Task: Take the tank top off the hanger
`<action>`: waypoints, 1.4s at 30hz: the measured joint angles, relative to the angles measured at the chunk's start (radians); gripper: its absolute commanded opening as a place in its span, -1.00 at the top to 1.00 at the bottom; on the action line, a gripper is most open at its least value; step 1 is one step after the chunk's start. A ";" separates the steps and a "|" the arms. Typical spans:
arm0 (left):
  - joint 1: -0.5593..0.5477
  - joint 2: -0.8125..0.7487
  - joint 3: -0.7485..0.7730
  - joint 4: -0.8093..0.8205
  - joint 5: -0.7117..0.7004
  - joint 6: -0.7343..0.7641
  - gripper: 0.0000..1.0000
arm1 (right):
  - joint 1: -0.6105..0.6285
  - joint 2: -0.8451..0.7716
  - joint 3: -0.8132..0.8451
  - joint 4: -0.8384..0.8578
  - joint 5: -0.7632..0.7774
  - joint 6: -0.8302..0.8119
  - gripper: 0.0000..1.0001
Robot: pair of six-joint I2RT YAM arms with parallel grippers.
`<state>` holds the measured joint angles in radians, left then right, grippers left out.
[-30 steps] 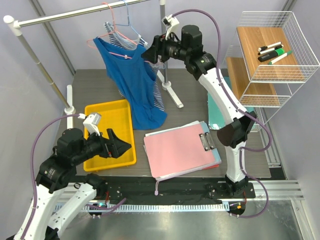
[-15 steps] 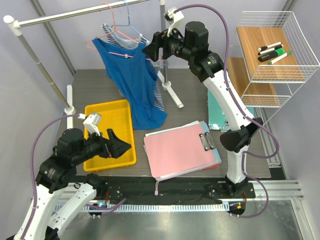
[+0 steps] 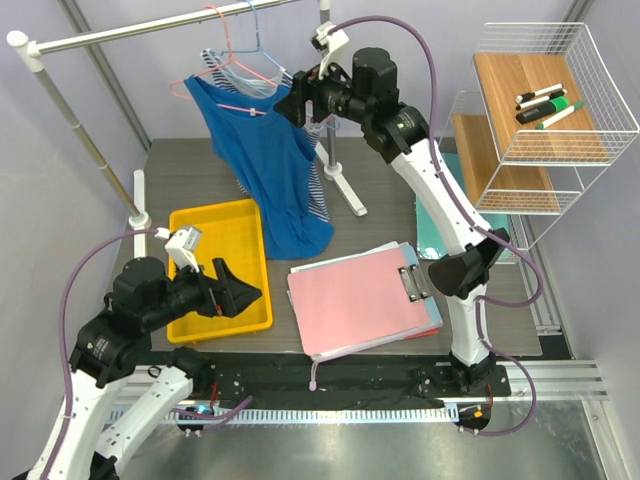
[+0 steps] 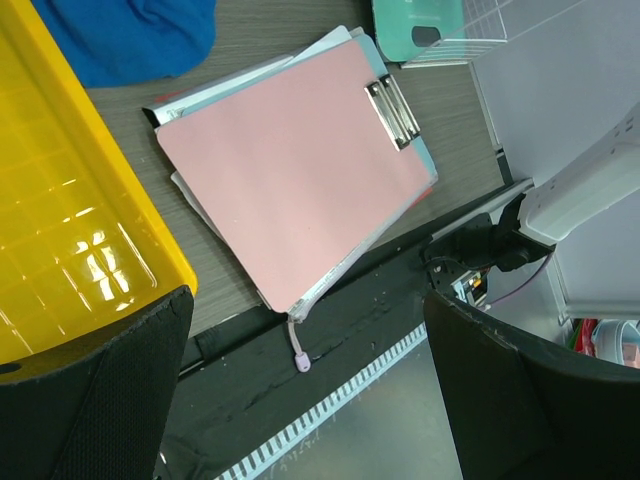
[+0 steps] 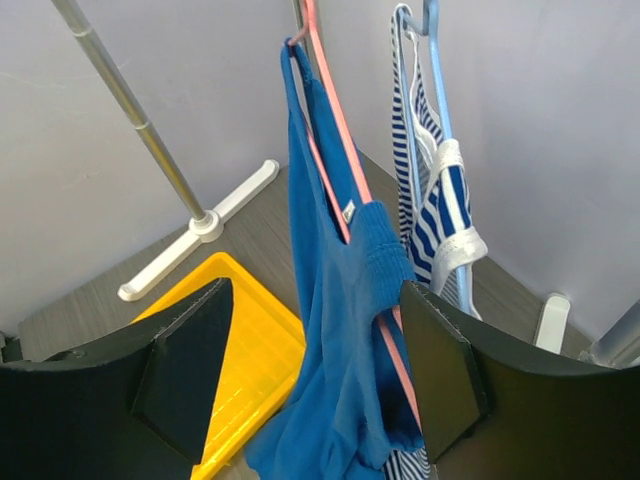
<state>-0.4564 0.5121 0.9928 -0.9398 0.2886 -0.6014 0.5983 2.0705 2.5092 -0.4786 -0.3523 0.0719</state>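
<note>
we are seeing the blue tank top (image 3: 262,160) hanging on the pink hanger (image 3: 247,110), which is hooking over the metal rail (image 3: 150,30) at the back left of the table (image 3: 385,190). the top's hem is draping down to the table beside the yellow tray (image 3: 215,225). in the right wrist view the blue tank top (image 5: 340,300) is sitting with one strap over the pink hanger (image 5: 335,130). just beside it, a striped tank top (image 5: 430,200) is hanging on a blue hanger (image 5: 432,60).

the right gripper (image 3: 290,105) is hovering high up, next to the top's shoulder. its fingers (image 5: 190,380) are standing wide apart, with the blue fabric showing between them, and they are gripping nothing. whether they are brushing the cloth we cannot tell.

the left gripper (image 3: 240,290) is hanging low at the near edge of the yellow tray, well apart from the garment, with its jaws spread wide and holding nothing. below it a pink clipboard (image 4: 300,170) is lying on a stack of papers. a wire shelf (image 3: 545,90) with markers is standing at the right.
</note>
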 measured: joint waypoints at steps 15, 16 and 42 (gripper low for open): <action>0.000 0.000 0.011 -0.017 0.000 0.003 -0.93 | 0.000 0.044 0.000 0.023 0.014 -0.055 -0.31; 0.000 0.000 0.013 -0.017 0.000 0.003 -0.93 | 0.000 0.045 0.000 0.025 0.014 -0.062 -0.31; 0.000 -0.010 0.023 -0.043 -0.015 0.012 -0.95 | 0.038 0.113 -0.017 0.158 0.039 -0.191 -0.04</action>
<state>-0.4564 0.5018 1.0157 -0.9829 0.2733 -0.5892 0.6361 2.1838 2.4924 -0.3210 -0.3138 -0.1192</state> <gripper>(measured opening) 0.972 0.489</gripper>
